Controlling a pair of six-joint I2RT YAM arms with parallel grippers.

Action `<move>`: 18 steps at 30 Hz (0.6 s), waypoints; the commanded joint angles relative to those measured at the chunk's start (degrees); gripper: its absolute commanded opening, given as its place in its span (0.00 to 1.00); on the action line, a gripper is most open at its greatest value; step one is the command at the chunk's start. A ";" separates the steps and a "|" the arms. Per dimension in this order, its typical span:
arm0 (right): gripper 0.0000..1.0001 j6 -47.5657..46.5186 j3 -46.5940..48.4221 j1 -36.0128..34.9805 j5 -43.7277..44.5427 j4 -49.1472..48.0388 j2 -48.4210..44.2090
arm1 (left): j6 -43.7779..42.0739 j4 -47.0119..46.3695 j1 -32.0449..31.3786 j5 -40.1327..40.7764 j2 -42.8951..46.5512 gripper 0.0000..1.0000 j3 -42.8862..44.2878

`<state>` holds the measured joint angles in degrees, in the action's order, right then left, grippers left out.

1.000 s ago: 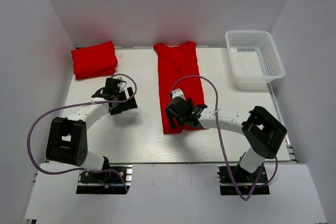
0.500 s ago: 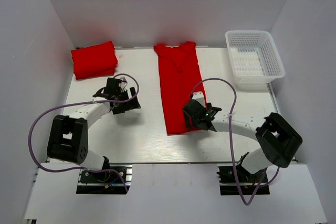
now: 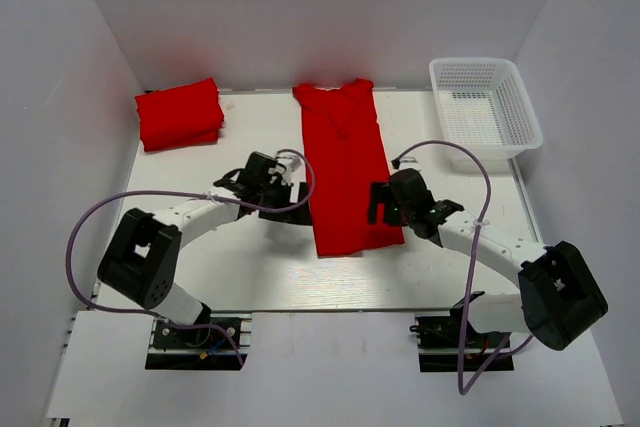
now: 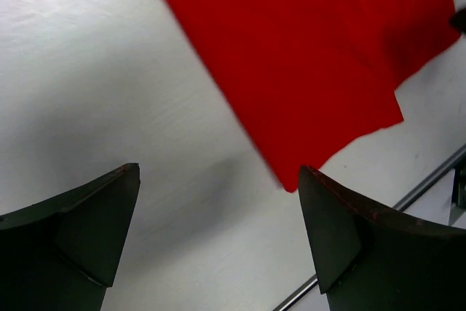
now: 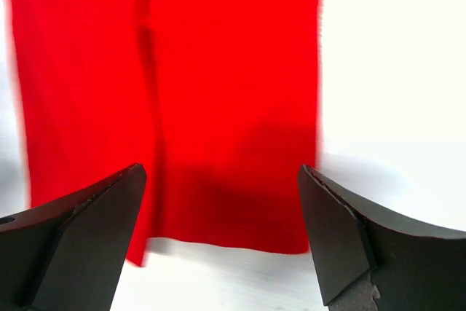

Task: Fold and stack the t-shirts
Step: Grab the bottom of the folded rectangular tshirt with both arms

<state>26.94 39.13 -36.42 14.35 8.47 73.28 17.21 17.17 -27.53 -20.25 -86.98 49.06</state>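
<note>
A red t-shirt (image 3: 346,169) lies folded into a long narrow strip down the middle of the table, collar at the far end. It shows in the left wrist view (image 4: 313,56) and the right wrist view (image 5: 167,92). A second red t-shirt (image 3: 179,113) lies folded at the far left corner. My left gripper (image 3: 296,197) is open and empty just left of the strip's lower half; its fingers (image 4: 364,245) stand over bare table by the shirt's near corner. My right gripper (image 3: 375,203) is open and empty at the strip's right edge, near its lower hem.
A white mesh basket (image 3: 485,112) stands at the far right corner of the white table (image 3: 260,267). Purple cables loop from both arms over the table. The table's front edge (image 4: 437,172) lies close to the shirt's hem.
My left gripper has moved right from the table's left part to the strip's left edge. My right gripper has moved off the strip's lower end to its right edge.
</note>
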 commanded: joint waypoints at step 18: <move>0.90 -1.18 -6.97 15.59 -20.94 6.30 -1.83 | 2.56 9.46 -16.15 3.38 -11.02 0.86 5.70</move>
<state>27.42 32.34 -21.65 -2.31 14.00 70.98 18.41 22.63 -42.44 -18.20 -96.47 54.87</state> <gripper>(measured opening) 0.904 0.875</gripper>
